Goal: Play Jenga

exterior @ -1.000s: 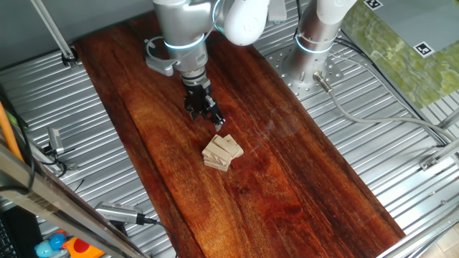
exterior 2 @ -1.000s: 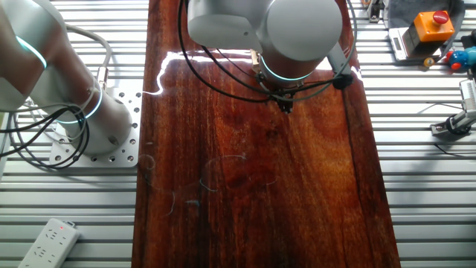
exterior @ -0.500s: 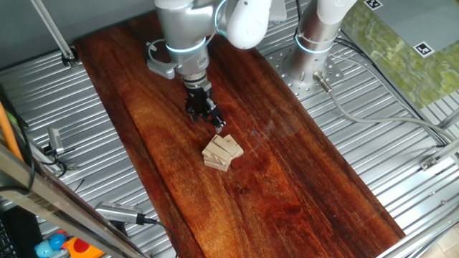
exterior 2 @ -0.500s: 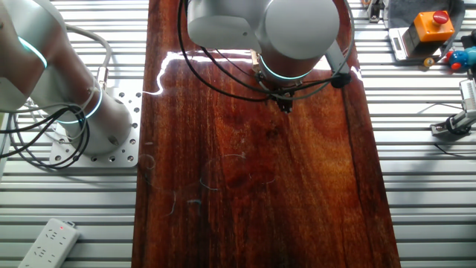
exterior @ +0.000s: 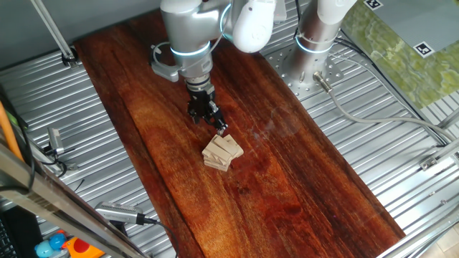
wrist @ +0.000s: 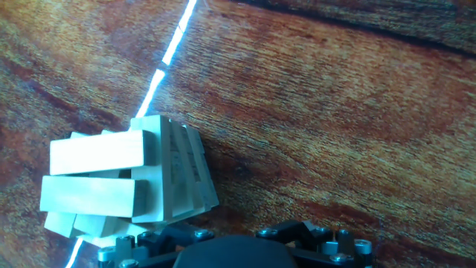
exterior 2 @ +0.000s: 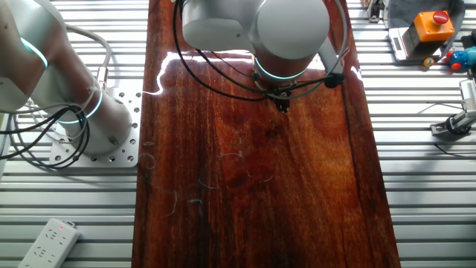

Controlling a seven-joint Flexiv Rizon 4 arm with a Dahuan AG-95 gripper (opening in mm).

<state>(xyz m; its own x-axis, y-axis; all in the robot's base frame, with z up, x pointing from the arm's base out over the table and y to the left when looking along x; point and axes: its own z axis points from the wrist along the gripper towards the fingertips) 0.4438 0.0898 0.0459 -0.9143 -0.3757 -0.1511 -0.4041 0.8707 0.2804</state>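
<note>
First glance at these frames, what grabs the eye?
The small Jenga stack of pale crossed blocks, alone mid-way along the dark wood board. The gripper hangs just above its far edge; the hand view shows the stack up close at lower left.

Robotics lab: ribbed aluminium tabletop [exterior: 401,154], bolted arm base [exterior 2: 97,123], loose cables [exterior: 366,118], red emergency-stop button [exterior 2: 433,18], fiducial marker [exterior: 424,49]
</note>
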